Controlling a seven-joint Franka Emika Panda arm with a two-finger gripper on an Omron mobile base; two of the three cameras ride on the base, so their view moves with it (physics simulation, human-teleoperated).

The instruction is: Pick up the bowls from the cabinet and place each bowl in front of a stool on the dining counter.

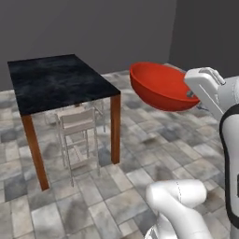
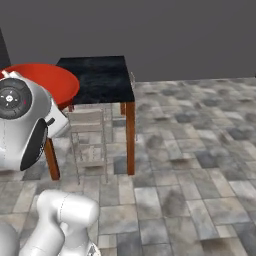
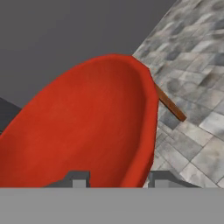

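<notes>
Gripping red bowl (image 3: 87, 131) by its rim, gripper (image 3: 114, 178) jaws straddling its wall

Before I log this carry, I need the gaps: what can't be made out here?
- End effector tips: hand view, cut by the bottom edge, one each side of the red bowl's rim.
- Counter's left side: right base view, behind the bowl and arm.
- Stool: left base view, partly under the counter.
</notes>
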